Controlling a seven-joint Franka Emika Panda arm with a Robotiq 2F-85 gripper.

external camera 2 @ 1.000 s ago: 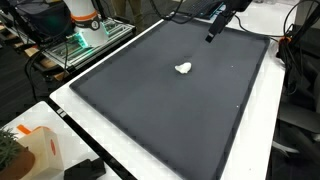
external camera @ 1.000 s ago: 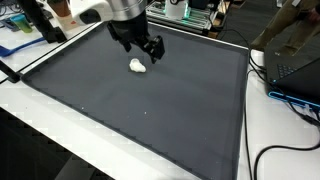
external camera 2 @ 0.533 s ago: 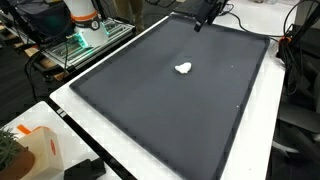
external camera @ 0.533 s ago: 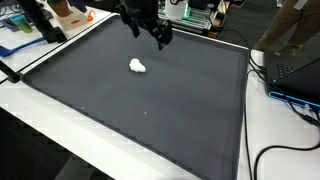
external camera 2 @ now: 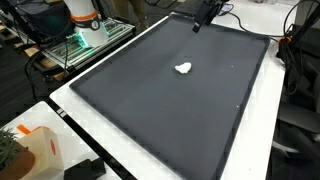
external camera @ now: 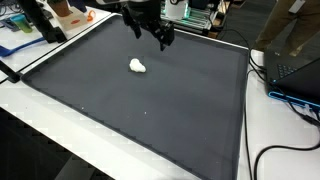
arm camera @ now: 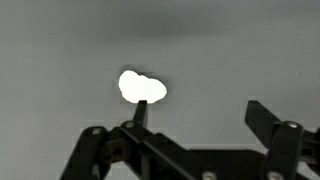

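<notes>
Okay so, starting at the fingers point(arm camera: 139, 112): they're spread wide apart with nothing between them, and the wrist view shows it plainly. The gripper point(arm camera: 195, 106) hangs in the air, not touching anything. In both exterior views it's up high near the far edge of the mat, see the gripper point(external camera: 152, 35) and the gripper point(external camera 2: 203, 15). The closest thing to it is a small white lump point(arm camera: 142, 87), which in the wrist view peeks out right behind the left-hand finger, so it's off to the side of the gap rather than centred in it. The white lump point(external camera: 137, 66) lies alone on the dark grey mat point(external camera: 150, 125), in the far half and a bit left of the middle, well apart from the gripper. My take on doing this bit well: keep the fingers wide, slide over until the lump sits dead centre in the gap, then come straight down, slowly. It looks soft and irregular, so a sideways nudge could roll it. A laptop point(external camera: 292, 58) and cables sit off the mat to the right.
</notes>
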